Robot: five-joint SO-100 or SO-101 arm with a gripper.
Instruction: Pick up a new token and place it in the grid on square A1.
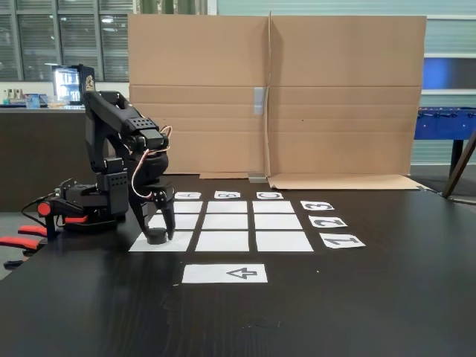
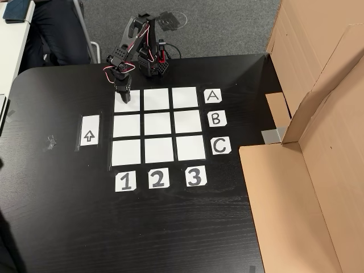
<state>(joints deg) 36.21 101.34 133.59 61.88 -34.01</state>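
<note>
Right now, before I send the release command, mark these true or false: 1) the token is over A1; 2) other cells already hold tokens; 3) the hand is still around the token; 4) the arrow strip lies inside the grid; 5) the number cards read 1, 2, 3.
1) True: the token sits on square A1, the corner cell in line with the A card and the 1 card.
2) False: the other eight cells of the grid are blank.
3) True: the hand has a finger on each side of the token.
4) False: the arrow strip lies outside the grid.
5) True.
</note>
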